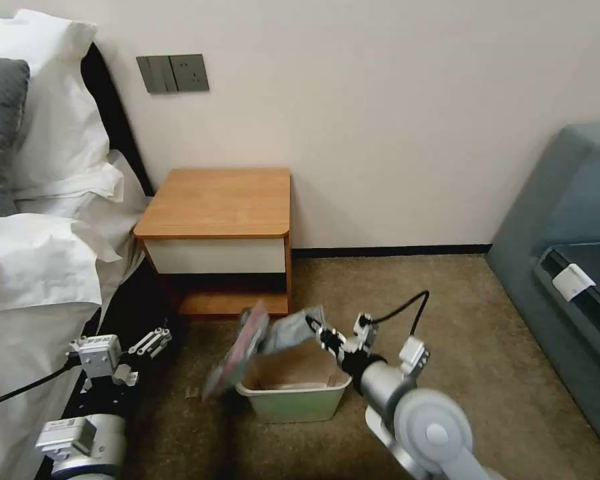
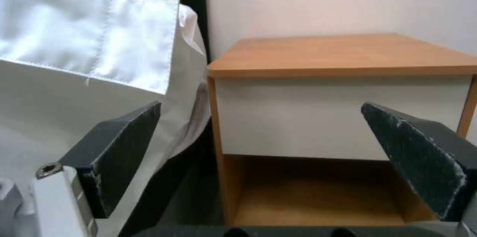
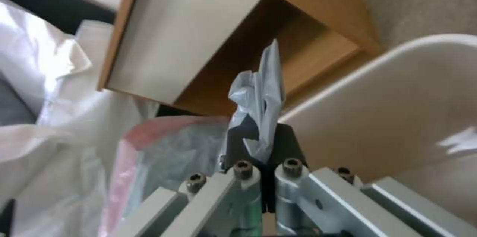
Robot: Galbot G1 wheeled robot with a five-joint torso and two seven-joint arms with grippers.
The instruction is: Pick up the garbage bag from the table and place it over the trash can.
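The right gripper [image 3: 262,144] has its two dark pads pinched tight on a bunched fold of the thin, crinkly, translucent grey garbage bag [image 3: 258,95], a tuft of plastic standing out beyond the fingertips. From that pinch the bag spreads away toward the robot's left, its pink-tinted edge [image 1: 237,350] hanging outside the left rim of the small, pale beige-green plastic trash can [image 1: 293,393], while the held part sits at the can's far right corner, by the rim.

The bag looks only partly draped: the mouth seems not yet opened around the rim, and most of the film hangs off one side. To do this step well, I judge the held edge should be carried outward past the near right corner and lowered below the rolled rim, keeping the film taut enough that the loose side drags up over the opposite rim rather than sliding to the carpet. One pinch point gives little control of so limp a film.

The left gripper [image 2: 263,147] waits with fingers spread wide and empty, low beside the white bedding [image 1: 40,267], facing the small wooden nightstand [image 1: 220,207] with its orange-brown top and white drawer front. That table stands just behind the can, so a far sweep could catch its low shelf.
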